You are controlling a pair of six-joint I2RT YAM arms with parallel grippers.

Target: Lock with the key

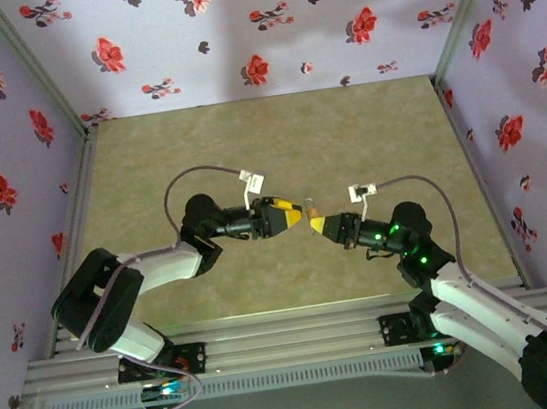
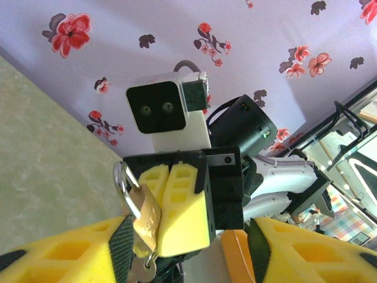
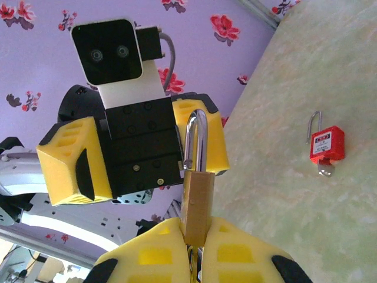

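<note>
Right gripper clamped on brass padlock body, mid-table. Left gripper fingers apart, just beside. Key: small silver bit at padlock's bottom end, head unclear. Red padlock lay apart on table.

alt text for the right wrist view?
The right gripper is shut on a small brass padlock, shackle toward the left gripper, which faces it with jaws apart. A red padlock lies on the table beyond.

Soft, even light; vague shadows on the back wall.
</note>
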